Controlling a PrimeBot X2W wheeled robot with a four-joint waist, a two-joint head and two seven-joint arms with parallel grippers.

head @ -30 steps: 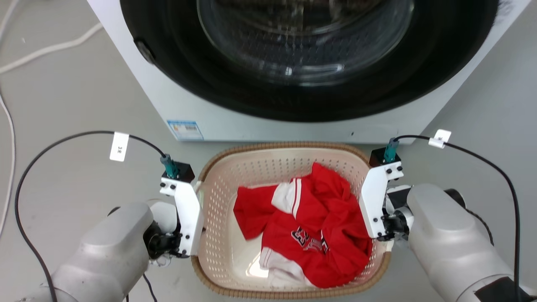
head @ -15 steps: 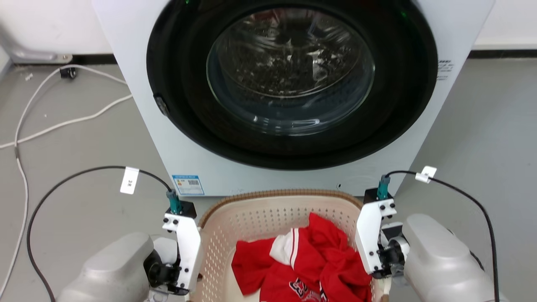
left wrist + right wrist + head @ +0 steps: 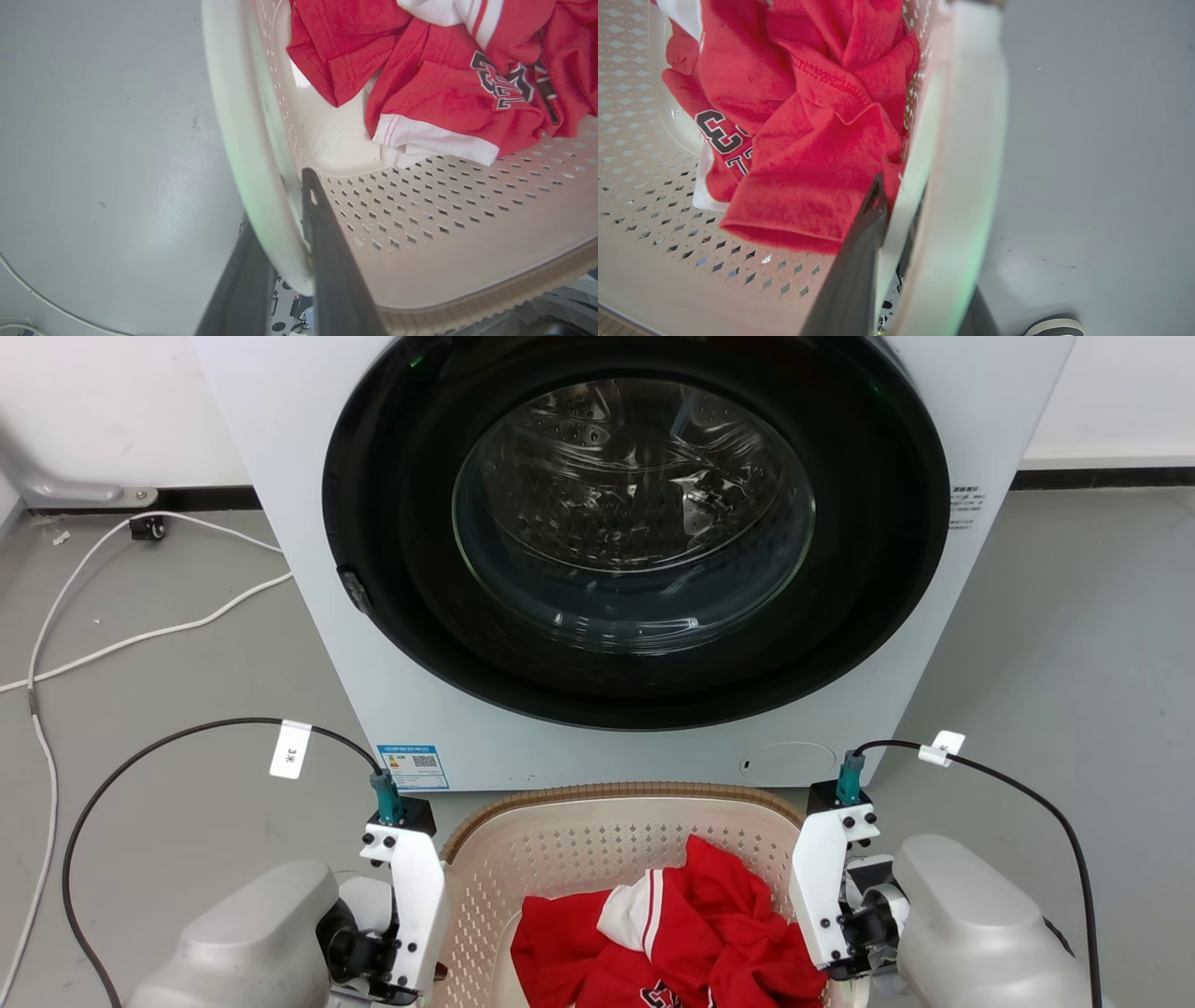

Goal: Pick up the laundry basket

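Cream laundry basket (image 3: pixel 579 849); long axis from left gripper (image 3: pixel 285 205) to right gripper (image 3: pixel 915 210).

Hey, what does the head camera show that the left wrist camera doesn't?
Head view adds the washer. Left wrist view adds the left gripper, one dark finger inside and one outside the laundry basket rim. Both show the basket's holed wall and the red shirt in it.

Washer (image 3: pixel 523 761) blocks ahead, just beyond laundry basket (image 3: pixel 597 792) far rim. Floor (image 3: pixel 1074 644) open both sides. White cable (image 3: pixel 140 637) far left. Possibly shoe (image 3: pixel 1052 326) near right side.
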